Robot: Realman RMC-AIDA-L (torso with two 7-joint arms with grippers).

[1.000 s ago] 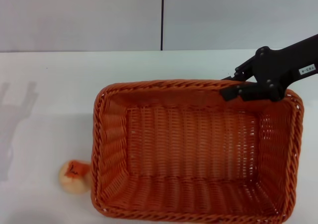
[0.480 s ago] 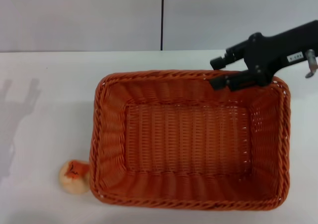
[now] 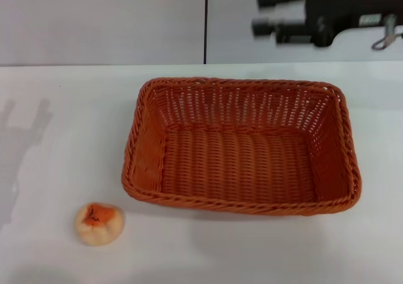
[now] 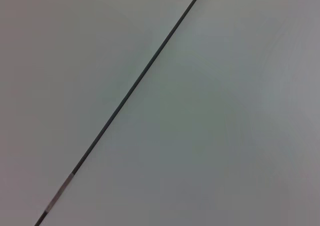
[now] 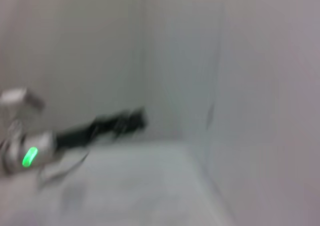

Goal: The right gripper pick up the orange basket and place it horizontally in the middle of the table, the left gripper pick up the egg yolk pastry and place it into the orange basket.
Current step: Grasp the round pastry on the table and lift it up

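Released from the orange basket (image 3: 242, 155), right gripper (image 3: 263, 12) has risen clear, fingers spread, holding nothing

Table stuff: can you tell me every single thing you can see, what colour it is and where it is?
orange basket: one, burnt orange, sitting flat in the middle of the table, long side across, nothing inside it.
egg yolk pastry: one, pale cream with an orange-red top, on the table near the front, to the left of the basket and not touching it.
table: one, white, under both things.
wall: pale grey, behind the table, with one dark upright seam.
right end effector: one, black, up high above the far right corner of the basket, holding nothing, fingers apart.
left end effector: not seen in the head view.
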